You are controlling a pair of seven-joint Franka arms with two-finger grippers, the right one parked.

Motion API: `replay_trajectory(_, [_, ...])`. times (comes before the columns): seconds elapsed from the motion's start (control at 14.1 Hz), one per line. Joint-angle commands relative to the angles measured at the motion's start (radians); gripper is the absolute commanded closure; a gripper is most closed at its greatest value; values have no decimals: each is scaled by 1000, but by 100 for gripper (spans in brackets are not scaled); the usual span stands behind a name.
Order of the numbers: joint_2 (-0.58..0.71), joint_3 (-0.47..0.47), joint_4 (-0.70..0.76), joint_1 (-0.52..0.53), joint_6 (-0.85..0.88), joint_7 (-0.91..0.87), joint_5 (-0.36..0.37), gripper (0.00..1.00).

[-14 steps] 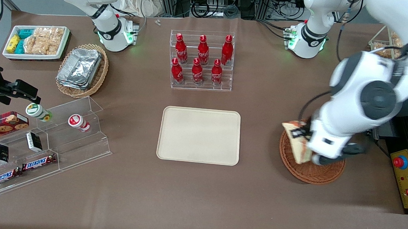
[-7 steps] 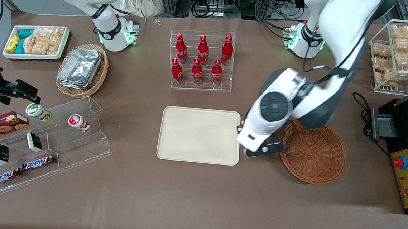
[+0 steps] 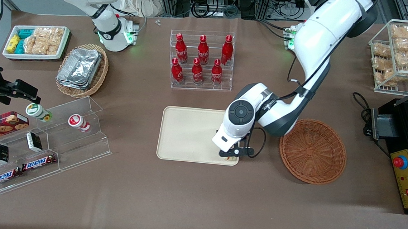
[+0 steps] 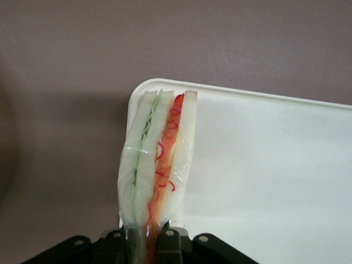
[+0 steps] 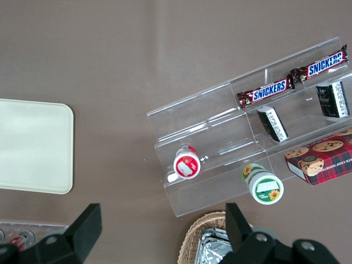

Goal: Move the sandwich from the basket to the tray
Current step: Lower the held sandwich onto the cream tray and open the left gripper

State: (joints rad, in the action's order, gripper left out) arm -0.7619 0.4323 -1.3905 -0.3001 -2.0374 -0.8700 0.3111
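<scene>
We see the gripper [image 4: 147, 242] clamped on the sandwich [image 4: 157, 165], above a corner of the tray [image 3: 184, 134], beside the basket [image 3: 312, 151].

A wide counter [image 3: 183, 199] covered in matte brown cloth fills the room under even light, with dark metal framing and tangled black cables [image 3: 212, 0] along its edge.

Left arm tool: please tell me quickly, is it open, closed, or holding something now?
Left arm tool: closed on the sandwich, holding it over a corner of the tray, at the edge nearest the basket.
</scene>
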Motion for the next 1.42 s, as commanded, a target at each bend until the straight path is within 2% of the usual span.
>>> replay_trajectory(0.0, [-27,-9,-16,-20,-35,-1,40,100])
replay_trajectory(0.14, [-27,-9,-45,-25,-37,0,42,99])
replay_trajectory(0.28, [-27,-9,-56,-33,-37,0,42,91])
replay_trajectory(0.35, [-25,-9,-64,-36,-37,0,42,84])
replay_trajectory(0.43, [-25,-9,-64,-34,-35,-1,42,60])
replay_trajectory(0.5, [-25,-9,-64,-34,-35,-1,42,45])
replay_trajectory(0.57, [-22,-9,-64,-34,-35,-12,40,20])
replay_trajectory(0.64, [-14,-9,-64,-31,-29,-26,37,0])
replay_trajectory(0.99, [62,-13,-56,-22,-14,-355,43,0])
replay_trajectory(1.2, [122,-21,-59,-7,77,-334,100,0])
replay_trajectory(1.35, [168,-20,-65,36,95,-333,100,0])
